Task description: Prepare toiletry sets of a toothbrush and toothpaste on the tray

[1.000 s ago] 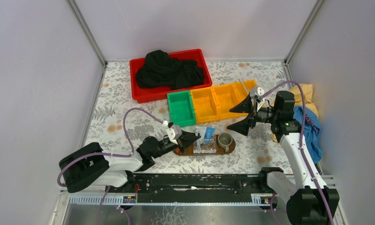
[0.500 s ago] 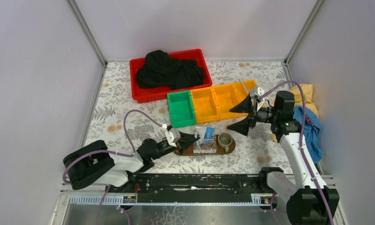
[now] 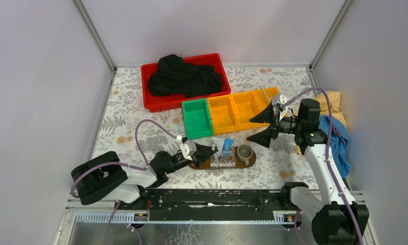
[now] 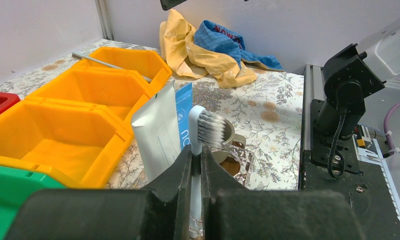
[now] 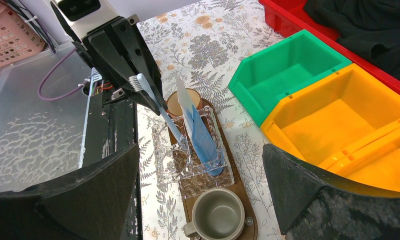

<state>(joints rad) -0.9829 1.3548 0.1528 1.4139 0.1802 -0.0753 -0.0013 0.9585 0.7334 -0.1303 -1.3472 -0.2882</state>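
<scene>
Toothbrush (image 4: pixel 208 128): white handle, bristled head uppermost; stands tilted in clear ribbed box (image 5: pixel 203 177); handle clamped between the fingers of left tool (image 4: pixel 196 151), which reaches in from 9 o'clock

Toothpaste (image 4: pixel 158 131): one silvery-white tube, one blue; both upright in the same box, just beside the brush

Tray (image 3: pixel 250 162): dark-brown oval board on floral worktop (image 3: pixel 135 122); carries the box and, at its 3 o'clock end, a grey cup (image 5: pixel 215 216)

Second toothbrush (image 3: pixel 266 95): thin pale stick lying across the far yellow bin, 1 o'clock from the tray

Right tool (image 3: pixel 253 129): fingers wide apart, nothing between them; hangs at 2 o'clock from the tray

Green bin (image 3: pixel 197 117): 11 o'clock from the tray; touches yellow bins (image 3: pixel 237 109) at 12 to 1 o'clock

Red bin (image 3: pixel 156 102): farther back at 11 o'clock; holds black cloth (image 3: pixel 184 75)

Yellow and blue cloths (image 3: pixel 337 130): heaped at the worktop's 3 o'clock edge
</scene>
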